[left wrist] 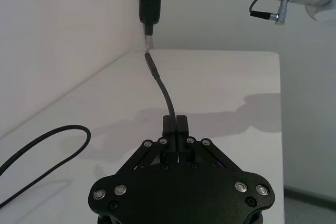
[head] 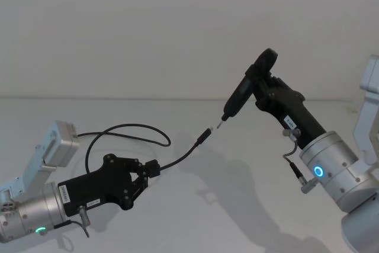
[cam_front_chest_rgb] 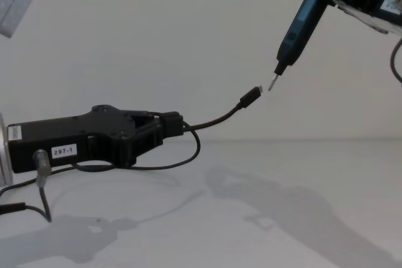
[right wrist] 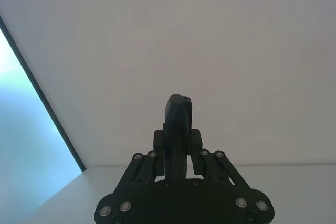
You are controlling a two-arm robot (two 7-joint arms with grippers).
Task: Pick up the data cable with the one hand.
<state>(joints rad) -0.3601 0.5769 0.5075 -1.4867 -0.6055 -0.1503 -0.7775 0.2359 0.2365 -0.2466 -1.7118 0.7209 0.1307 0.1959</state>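
Left gripper (head: pixel 149 170) clenched on cable (head: pixel 181 157), plug raised off tabletop (head: pixel 237 205) near pen tool (head: pixel 240 94) in right gripper (head: pixel 260 81); risk: plug sagging, slipping.

Bright, even light; soft shadows on the white table (head: pixel 195 205).

A white label reading "297-1" is sitting on the side of the left gripper (cam_front_chest_rgb: pixel 169 122), at about eight o'clock in the chest view. Labels on the right gripper (head: pixel 251 84) are showing print too small to read.
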